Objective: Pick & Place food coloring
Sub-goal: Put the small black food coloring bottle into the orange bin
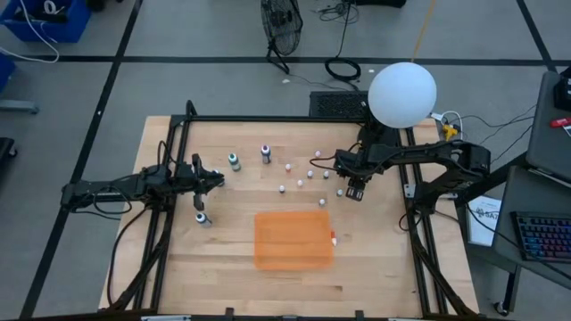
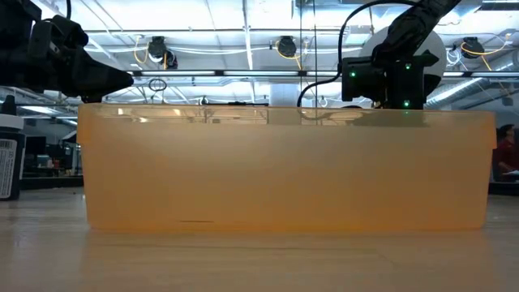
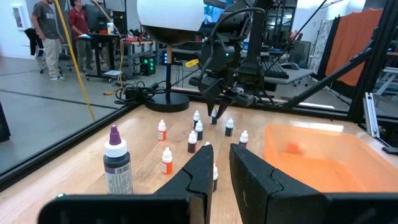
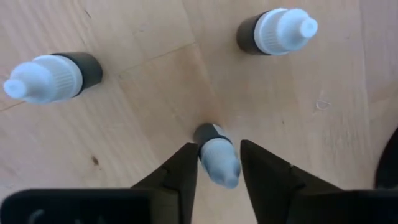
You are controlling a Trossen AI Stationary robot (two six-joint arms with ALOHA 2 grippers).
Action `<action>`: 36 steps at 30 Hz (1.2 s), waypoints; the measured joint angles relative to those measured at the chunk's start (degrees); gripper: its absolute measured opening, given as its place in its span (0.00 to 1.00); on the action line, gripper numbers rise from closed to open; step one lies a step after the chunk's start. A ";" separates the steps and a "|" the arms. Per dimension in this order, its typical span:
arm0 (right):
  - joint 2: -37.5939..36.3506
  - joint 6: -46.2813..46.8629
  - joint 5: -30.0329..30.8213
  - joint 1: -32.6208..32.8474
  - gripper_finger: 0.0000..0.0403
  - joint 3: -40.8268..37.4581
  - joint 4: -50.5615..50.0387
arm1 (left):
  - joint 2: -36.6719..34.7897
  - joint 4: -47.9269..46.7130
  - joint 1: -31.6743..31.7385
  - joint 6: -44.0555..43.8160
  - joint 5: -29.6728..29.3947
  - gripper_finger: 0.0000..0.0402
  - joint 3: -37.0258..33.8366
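Small food coloring bottles with white caps stand upright on the wooden table (image 1: pixel 178 267). One dark bottle (image 4: pixel 214 155) stands between the fingers of my right gripper (image 4: pixel 219 149), which points down over it right of the table's middle (image 1: pixel 355 190), still slightly open. Two more dark bottles (image 4: pixel 59 76) (image 4: pixel 277 30) stand close by. Taller bottles, one teal (image 1: pixel 234 161) and one purple-capped (image 1: pixel 266 153), stand farther left. My left gripper (image 1: pixel 214 181) lies level at the left side, low by the table, slightly open and holding nothing. My right gripper comes from above, pointing down, with a finger (image 4: pixel 183 165) close on either side of the bottle's white cap (image 4: pixel 219 163). Whether the fingers touch the cap I cannot tell. The bottle stands on its base on the table.
An orange translucent bin (image 1: pixel 293 239) sits near the table's front middle and fills the low view (image 2: pixel 284 170). Several small bottles (image 3: pixel 166 160) are scattered between the two arms, and one (image 1: pixel 202 218) stands near the left arm. A white globe lamp (image 1: pixel 401 92) stands at the far right.
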 joint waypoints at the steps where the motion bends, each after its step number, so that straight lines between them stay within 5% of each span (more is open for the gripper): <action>1: 0.00 0.00 -0.03 0.00 0.22 0.00 0.02 | 0.00 0.00 0.01 0.02 0.00 0.14 0.00; 5: -0.09 -0.26 -0.09 0.00 0.13 0.02 0.17 | 0.00 0.00 -0.01 0.02 0.00 0.14 -0.02; 16: -6.66 1.56 0.00 5.13 0.13 1.13 -2.69 | 0.00 0.00 -0.01 0.00 0.00 0.14 0.00; 24: -13.66 10.81 0.83 18.64 0.13 15.81 -10.13 | -0.02 0.00 0.01 0.00 0.00 0.14 0.00; 32: 3.25 11.32 5.86 30.95 0.13 40.30 -20.86 | -0.02 0.00 0.01 0.00 0.00 0.14 0.00; 36: 12.11 6.14 1.04 33.79 0.13 44.91 -18.16 | -0.01 0.02 0.00 0.00 0.00 0.14 0.00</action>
